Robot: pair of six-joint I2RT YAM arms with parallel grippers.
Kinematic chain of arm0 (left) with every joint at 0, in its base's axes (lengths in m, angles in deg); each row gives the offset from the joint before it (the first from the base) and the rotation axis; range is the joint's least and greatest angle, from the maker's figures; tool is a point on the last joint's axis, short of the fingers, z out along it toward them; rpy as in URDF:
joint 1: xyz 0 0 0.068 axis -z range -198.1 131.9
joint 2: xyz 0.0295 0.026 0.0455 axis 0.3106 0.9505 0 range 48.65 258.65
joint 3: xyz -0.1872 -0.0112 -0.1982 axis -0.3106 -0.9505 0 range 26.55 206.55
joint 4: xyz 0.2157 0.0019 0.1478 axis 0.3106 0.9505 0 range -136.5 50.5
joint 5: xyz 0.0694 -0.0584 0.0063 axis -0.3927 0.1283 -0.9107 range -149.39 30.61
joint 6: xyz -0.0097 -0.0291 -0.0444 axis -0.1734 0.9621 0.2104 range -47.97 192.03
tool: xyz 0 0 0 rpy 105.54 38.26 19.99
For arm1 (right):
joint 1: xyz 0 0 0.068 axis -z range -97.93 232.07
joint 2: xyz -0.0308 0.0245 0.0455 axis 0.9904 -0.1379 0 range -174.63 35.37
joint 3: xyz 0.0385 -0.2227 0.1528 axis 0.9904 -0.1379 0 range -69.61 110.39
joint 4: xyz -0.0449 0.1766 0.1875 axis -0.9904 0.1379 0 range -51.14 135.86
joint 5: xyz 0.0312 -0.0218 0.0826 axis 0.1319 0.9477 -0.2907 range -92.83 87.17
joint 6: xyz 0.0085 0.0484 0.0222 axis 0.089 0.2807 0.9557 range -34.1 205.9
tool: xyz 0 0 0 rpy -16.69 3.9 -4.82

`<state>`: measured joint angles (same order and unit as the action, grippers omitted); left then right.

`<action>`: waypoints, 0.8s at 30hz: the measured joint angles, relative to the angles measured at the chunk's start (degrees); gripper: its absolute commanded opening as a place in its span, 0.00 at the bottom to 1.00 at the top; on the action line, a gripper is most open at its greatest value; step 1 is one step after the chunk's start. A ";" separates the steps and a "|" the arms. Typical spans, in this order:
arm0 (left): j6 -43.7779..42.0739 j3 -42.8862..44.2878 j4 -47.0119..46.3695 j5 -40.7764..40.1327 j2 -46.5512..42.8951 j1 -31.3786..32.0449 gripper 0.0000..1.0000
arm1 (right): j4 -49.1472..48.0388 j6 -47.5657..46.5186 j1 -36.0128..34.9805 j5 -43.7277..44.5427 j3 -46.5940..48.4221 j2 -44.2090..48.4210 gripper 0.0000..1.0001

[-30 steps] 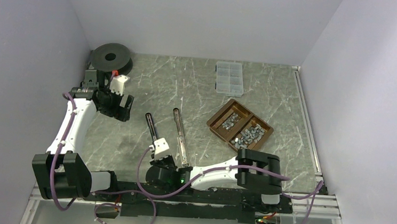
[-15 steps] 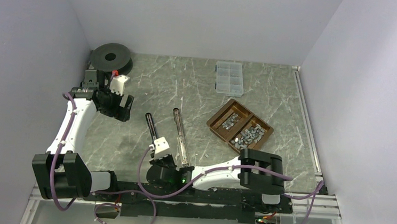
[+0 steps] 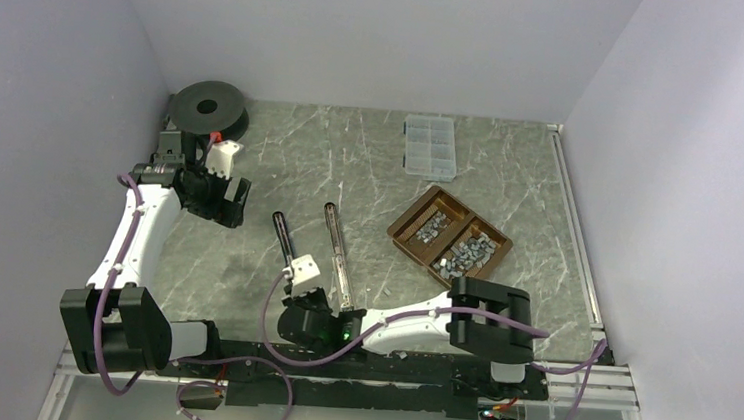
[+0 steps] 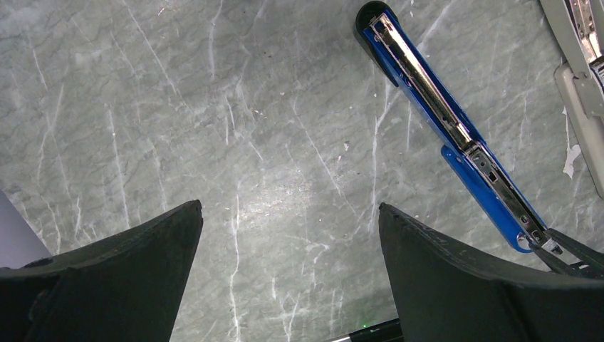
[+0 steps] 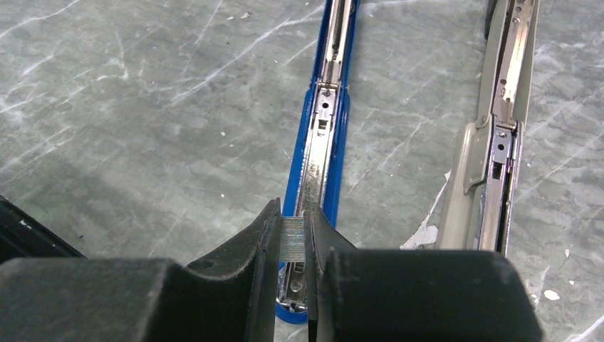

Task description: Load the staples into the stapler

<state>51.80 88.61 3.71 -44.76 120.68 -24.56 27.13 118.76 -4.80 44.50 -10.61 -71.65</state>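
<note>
Two staplers lie opened flat side by side: a blue stapler [image 3: 284, 235] [image 5: 329, 121] [image 4: 441, 121] and a grey stapler [image 3: 338, 252] [image 5: 498, 142]. My right gripper [image 3: 295, 286] [image 5: 293, 229] is shut on a short silver strip of staples [image 5: 293, 238], which hangs just above the near end of the blue stapler's metal channel. More staples [image 3: 467, 253] lie heaped in a brown tray [image 3: 401, 230]. My left gripper [image 3: 220, 198] [image 4: 288, 210] hovers wide open over bare tabletop, left of the blue stapler.
A clear plastic compartment box [image 3: 429, 145] sits at the back. A black spool [image 3: 208, 108] stands in the far left corner, behind my left arm. Grey walls close in three sides of the table.
My right wrist has edged slightly right and forward over the blue stapler with the staple strip held. The left arm has not moved.
</note>
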 measured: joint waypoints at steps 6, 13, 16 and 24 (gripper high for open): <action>-0.02 0.00 -0.02 0.00 0.00 0.00 0.99 | 0.07 1.25 0.68 -0.81 -0.26 0.00 0.00; -0.02 0.00 0.00 -0.02 0.00 0.00 0.99 | 0.07 2.16 0.81 -1.33 -0.26 0.00 0.00; -0.02 0.00 0.00 -0.07 0.00 0.00 0.99 | 0.11 2.34 0.81 -1.40 -0.26 -0.02 0.00; 0.00 0.00 0.00 -0.46 0.00 0.00 0.99 | 1.27 3.37 0.81 -1.31 -0.26 -0.68 0.00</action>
<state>51.80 88.61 3.71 -45.22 120.68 -24.56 28.40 122.13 -3.99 43.19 -10.87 -72.33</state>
